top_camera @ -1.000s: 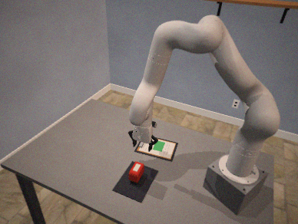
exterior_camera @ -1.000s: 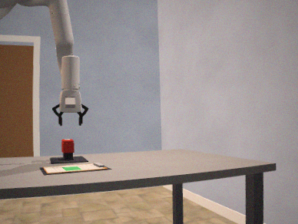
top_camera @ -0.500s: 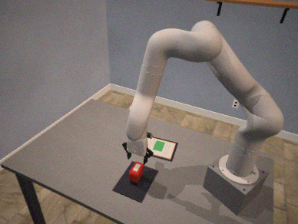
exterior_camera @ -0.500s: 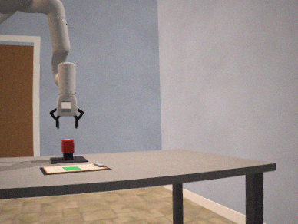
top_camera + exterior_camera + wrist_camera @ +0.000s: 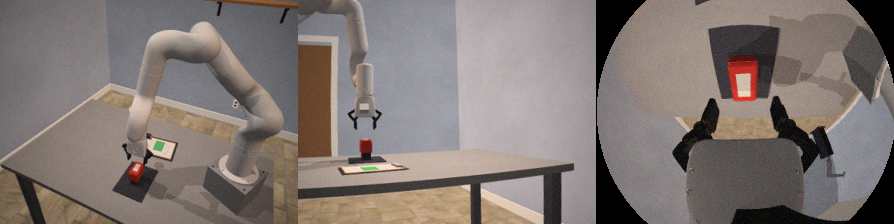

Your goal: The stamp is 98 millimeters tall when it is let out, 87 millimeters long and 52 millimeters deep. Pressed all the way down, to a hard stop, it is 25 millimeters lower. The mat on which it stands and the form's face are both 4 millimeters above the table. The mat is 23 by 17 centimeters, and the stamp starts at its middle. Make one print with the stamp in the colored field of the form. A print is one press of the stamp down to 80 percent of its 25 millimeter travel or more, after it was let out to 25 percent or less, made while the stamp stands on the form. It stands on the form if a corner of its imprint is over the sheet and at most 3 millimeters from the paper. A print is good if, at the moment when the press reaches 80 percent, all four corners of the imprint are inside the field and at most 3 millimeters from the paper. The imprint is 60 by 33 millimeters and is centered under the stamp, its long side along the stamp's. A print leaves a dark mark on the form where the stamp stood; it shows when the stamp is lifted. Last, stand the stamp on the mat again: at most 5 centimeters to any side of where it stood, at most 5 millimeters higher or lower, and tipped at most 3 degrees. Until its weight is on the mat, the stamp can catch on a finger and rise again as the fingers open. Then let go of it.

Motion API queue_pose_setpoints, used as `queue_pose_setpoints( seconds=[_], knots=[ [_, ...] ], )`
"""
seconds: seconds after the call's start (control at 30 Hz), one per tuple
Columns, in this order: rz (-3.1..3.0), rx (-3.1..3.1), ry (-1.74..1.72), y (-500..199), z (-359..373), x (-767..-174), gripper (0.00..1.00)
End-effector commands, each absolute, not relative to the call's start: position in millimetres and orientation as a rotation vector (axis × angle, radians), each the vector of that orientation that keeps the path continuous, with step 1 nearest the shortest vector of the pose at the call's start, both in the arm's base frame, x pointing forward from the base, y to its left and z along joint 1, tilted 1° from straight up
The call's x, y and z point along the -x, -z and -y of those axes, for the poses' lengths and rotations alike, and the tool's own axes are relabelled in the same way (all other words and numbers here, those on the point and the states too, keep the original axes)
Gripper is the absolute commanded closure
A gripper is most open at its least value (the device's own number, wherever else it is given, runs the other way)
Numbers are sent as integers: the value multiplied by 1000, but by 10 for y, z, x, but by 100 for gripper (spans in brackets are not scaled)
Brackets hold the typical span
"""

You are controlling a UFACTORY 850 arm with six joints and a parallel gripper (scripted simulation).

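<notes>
The red stamp [image 5: 136, 172] stands upright on the dark mat [image 5: 135, 179] near the table's front. It also shows in the exterior view [image 5: 365, 148] and in the wrist view [image 5: 743, 79], with a white label on top. My gripper [image 5: 136, 156] [image 5: 364, 126] [image 5: 744, 103] is open and empty. It hangs above the stamp with a clear gap, fingers pointing down on either side of it. The form [image 5: 163, 148] lies just beyond the mat. Its green field [image 5: 158, 146] shows no mark [image 5: 369, 168].
The robot's base [image 5: 236, 182] stands on the table to the right of the mat. The table's front edge runs close to the mat's near side.
</notes>
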State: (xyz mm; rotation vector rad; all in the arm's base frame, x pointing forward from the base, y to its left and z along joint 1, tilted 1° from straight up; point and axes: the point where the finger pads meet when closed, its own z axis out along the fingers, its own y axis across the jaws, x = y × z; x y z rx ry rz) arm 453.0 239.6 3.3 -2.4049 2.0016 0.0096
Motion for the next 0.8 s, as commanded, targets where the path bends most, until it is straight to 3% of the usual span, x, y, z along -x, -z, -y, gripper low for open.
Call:
queue_pose_setpoints(
  seconds=[0.0,0.77],
  knots=[
    [-2001,2404,-9,64,-2402,-4537,3],
    [-2001,2404,-9,884,-2413,-4541,3]
  ],
)
